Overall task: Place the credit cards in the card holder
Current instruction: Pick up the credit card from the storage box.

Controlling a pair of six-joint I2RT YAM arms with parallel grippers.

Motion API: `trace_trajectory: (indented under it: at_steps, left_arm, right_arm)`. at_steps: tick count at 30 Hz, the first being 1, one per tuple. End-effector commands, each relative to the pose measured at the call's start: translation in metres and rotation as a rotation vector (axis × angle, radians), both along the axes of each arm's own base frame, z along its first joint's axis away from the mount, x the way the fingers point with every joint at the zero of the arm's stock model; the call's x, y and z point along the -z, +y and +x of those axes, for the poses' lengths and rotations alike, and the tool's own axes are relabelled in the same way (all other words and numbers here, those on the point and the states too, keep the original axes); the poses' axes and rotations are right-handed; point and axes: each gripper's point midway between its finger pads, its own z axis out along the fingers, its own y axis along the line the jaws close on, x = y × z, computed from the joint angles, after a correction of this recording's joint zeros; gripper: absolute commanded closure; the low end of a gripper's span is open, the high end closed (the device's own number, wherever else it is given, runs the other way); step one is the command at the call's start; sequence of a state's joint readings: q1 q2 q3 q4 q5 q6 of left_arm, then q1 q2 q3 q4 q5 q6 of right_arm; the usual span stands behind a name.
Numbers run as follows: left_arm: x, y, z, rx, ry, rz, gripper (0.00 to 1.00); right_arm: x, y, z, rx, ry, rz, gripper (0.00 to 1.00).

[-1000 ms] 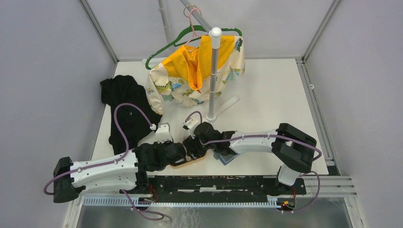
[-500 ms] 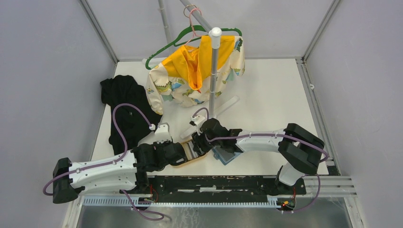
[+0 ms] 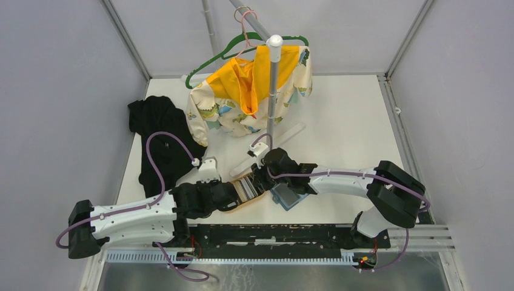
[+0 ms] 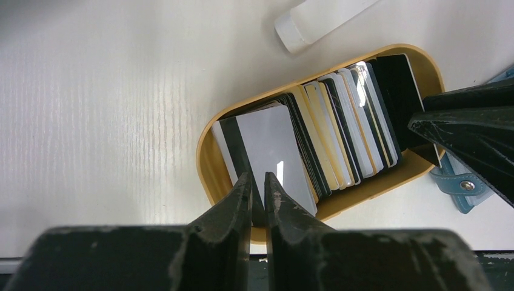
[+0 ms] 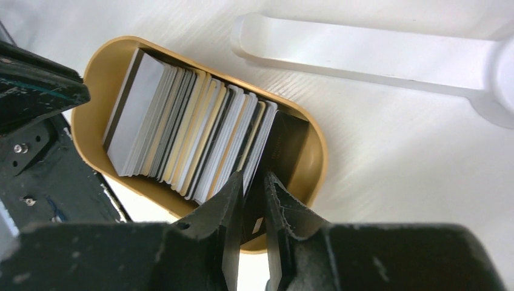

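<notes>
The credit cards [image 5: 188,133] stand as a row of black, white and tan stripes in a tan oval tray [image 5: 309,145]. My right gripper [image 5: 253,182] reaches over the tray's near rim, with its narrow jaws partly open around a black card [image 5: 285,142] at the right end of the row. My left gripper [image 4: 257,182] is shut on the tray's [image 4: 209,163] other end, right by the front white card with a dark stripe. The teal card holder [image 3: 287,197] lies flat just right of the tray, partly under the right arm. Its snap tab [image 4: 460,182] shows in the left wrist view.
A white rack pole [image 3: 271,91] stands behind the tray, and its flat foot [image 5: 363,54] lies close to the tray's far side. A yellow patterned garment [image 3: 242,97] hangs on the rack. A black cloth [image 3: 160,139] lies at the left.
The right gripper rose a little and shifted right to the end of the row, uncovering the cards from above, and partly closed its jaws around the end card. The left arm has not moved.
</notes>
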State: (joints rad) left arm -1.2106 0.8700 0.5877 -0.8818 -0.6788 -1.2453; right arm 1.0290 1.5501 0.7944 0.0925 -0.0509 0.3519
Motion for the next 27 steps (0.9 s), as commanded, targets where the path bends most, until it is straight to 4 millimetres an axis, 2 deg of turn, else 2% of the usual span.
trace_trajectory:
  at_steps: [1, 8, 11, 12, 14, 15, 23, 27]
  left_arm:
    - [-0.015, -0.01, 0.008, 0.018, -0.049, -0.02, 0.81]
    - [-0.016, -0.013, 0.008, 0.027, -0.044, -0.021, 0.81]
    - [-0.016, -0.014, 0.008, 0.034, -0.045, -0.026, 0.82]
    - [-0.017, -0.016, 0.008, 0.039, -0.048, -0.036, 0.82]
    - [-0.018, -0.02, 0.009, 0.05, -0.052, -0.05, 0.82]
    - [-0.019, -0.021, 0.009, 0.055, -0.055, -0.056, 0.81]
    - [-0.038, -0.044, 0.014, 0.141, -0.111, -0.142, 0.76]
    - [-0.05, -0.053, 0.016, 0.179, -0.15, -0.189, 0.75]
  right_arm:
    - [-0.011, -0.008, 0.017, 0.031, -0.093, -0.01, 0.76]
    - [0.001, -0.013, 0.022, 0.032, -0.099, -0.057, 0.76]
    - [-0.001, -0.015, 0.026, 0.035, -0.103, -0.052, 0.83]
    - [-0.003, -0.015, 0.027, 0.038, -0.106, -0.044, 0.85]
    - [-0.012, -0.015, 0.031, 0.044, -0.114, -0.02, 0.99]
    - [-0.018, -0.015, 0.034, 0.054, -0.116, 0.001, 1.0]
    - [-0.064, -0.011, 0.036, 0.019, -0.092, 0.21, 1.0]
    - [-0.082, -0.012, 0.029, -0.033, -0.059, 0.32, 1.0]
